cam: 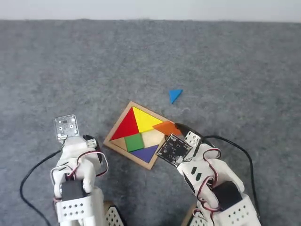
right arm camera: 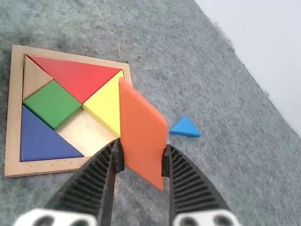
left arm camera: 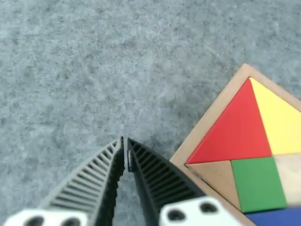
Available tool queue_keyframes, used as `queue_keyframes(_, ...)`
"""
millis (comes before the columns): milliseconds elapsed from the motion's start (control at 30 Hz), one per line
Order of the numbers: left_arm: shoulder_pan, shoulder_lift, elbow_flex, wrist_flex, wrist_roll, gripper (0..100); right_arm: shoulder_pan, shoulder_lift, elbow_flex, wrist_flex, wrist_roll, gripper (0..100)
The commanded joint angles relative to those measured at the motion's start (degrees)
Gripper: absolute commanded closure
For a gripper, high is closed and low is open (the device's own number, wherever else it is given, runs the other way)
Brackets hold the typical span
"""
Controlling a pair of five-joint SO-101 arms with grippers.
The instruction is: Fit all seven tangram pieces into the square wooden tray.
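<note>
Although its camera board hides most of it from above, the right pincer [right arm camera: 141,152] shows plainly in its wrist view, clenched on the orange piece [right arm camera: 141,134], which stands tilted. From the high view, that piece hangs over the right corner of the square wooden tray [cam: 117,121], lower centre of the frame. Inside the tray lie a red triangle [cam: 126,126], a yellow triangle [cam: 143,120], a green square [cam: 134,142] and a dark blue triangle [cam: 146,153], with a pale bare patch between them. Whether the tan triangle [left arm camera: 215,176] beside the green square is a piece or bare wood, I cannot tell. A small blue triangle [cam: 175,95] lies apart on the grey bench [cam: 225,70], up and right of the tray. The left pincer [left arm camera: 125,143] is closed on nothing, near the tray's edge, and the tray is cut off in its wrist view.
</note>
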Motion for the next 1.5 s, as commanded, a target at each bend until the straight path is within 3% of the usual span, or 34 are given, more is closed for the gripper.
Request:
queue_keyframes(0, -0.35, -0.62, -0.48, 0.53, -0.09, 99, 0.48, -0.75, -0.62, -1.10, -0.62, 99.1)
queue_keyframes(800, -0.35, -0.62, -0.48, 0.53, -0.09, 99, 0.31, -1.19, 1.32, 0.04, -0.79, 99.1)
queue_keyframes(1167, -0.26, -0.62, -0.48, 0.53, -0.09, 99, 2.07, -1.19, 1.14, 0.31, -11.34, 99.1)
queue_keyframes(1467, -0.26, -0.62, -0.48, 0.53, -0.09, 99, 2.07, -1.19, 1.32, 0.40, -11.69, 99.1)
